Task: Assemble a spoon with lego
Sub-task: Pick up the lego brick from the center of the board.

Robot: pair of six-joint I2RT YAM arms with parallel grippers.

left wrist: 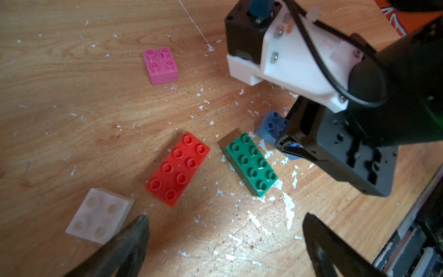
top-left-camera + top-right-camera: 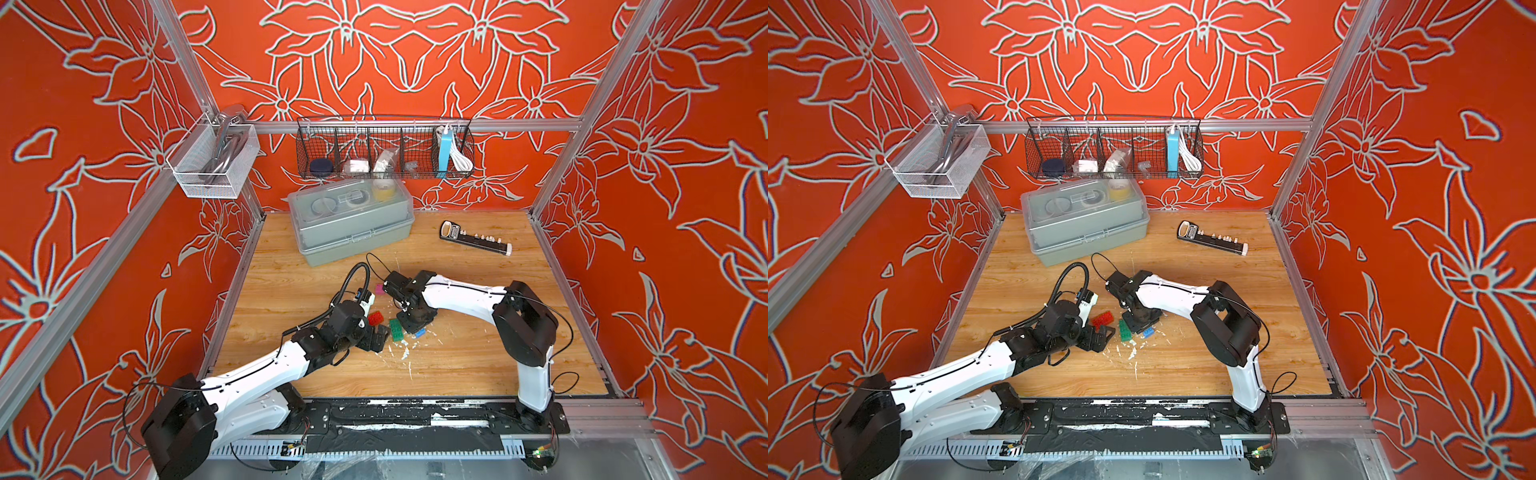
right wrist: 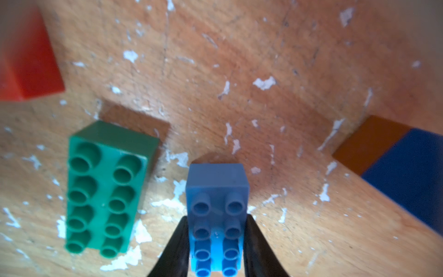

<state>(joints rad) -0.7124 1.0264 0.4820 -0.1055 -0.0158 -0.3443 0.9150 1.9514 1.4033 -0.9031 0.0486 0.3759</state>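
Observation:
Loose lego lies on the wooden table (image 2: pixel 457 353). My right gripper (image 3: pixel 217 239) is shut on a light blue oblong brick (image 3: pixel 217 215), its fingers pressed on both long sides, low at the table. A green oblong (image 3: pixel 105 189) lies next to it, then a red oblong (image 1: pixel 177 169). A pink square (image 1: pixel 160 66) sits farther off and a white square (image 1: pixel 99 215) lies by one fingertip of my left gripper (image 1: pixel 225 219), which is open over bare wood. The spoon is out of view.
A grey lidded box (image 2: pixel 353 232) stands at the back of the table, a black bit holder (image 2: pixel 476 237) at the back right. A black wire basket (image 2: pixel 384 149) and a white mesh basket (image 2: pixel 212 162) hang on the frame. White flecks mark the wood.

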